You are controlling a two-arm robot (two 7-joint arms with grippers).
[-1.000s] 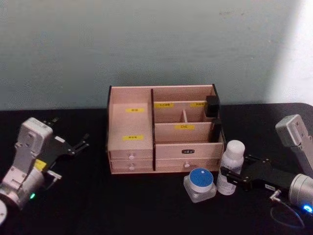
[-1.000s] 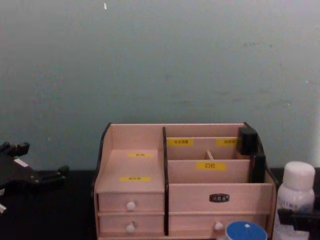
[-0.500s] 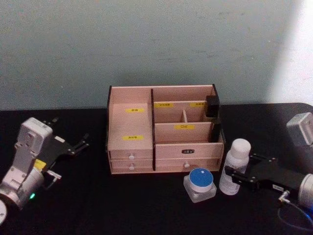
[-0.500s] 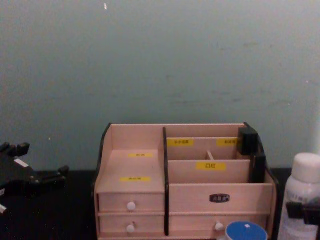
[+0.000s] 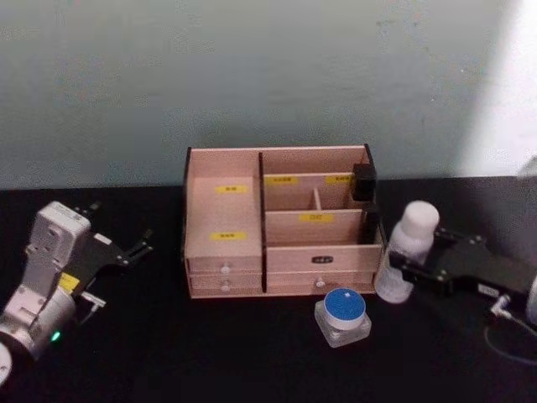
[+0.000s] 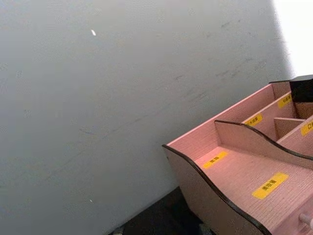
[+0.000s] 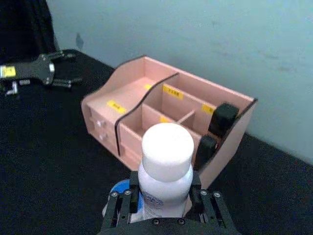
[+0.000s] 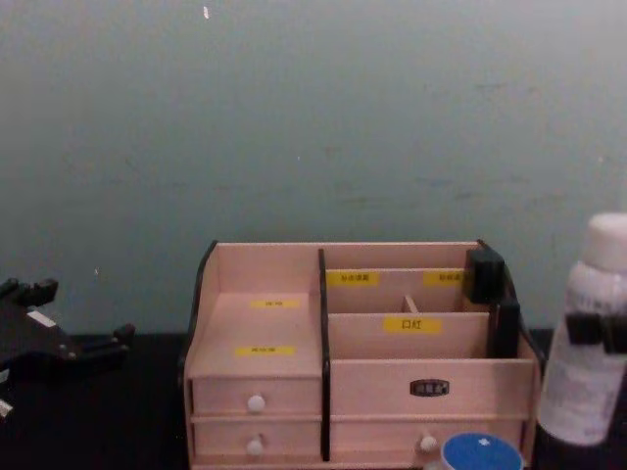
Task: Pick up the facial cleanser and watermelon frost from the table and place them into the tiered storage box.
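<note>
Currently, the left hand (image 5: 139, 244) rests at the left of the black worktop (image 5: 168, 353), well apart from the task items, with its fingers spread and pinching nothing.

At centre I see the tiered storage box (image 5: 323, 259), upright, with its drawers facing the robot. Its stepped compartments carry yellow labels. In the chest view I can read one of them (image 8: 411, 324) as "口红"; the other labels are too small for me to read. A dark badge (image 8: 429, 388) sits on the front panel above the lower right drawer, and its lettering is not legible. Two black blocks (image 5: 364, 183) sit at the box's right end.

The blue-lidded jar (image 5: 342, 315) stands on the worktop just in front of the box's right drawer, apart from both hands.

The white bottle (image 5: 407, 250) is just beside the right end of the box, leaning slightly in the head view. In the chest view, its white cap (image 8: 609, 237) stands higher than the box's back rim. The right hand (image 5: 401, 270) is pressed against the bottle body from both sides, pinching it below the cap. Blue print (image 7: 154, 200) shows on the bottle, and I cannot read it.
</note>
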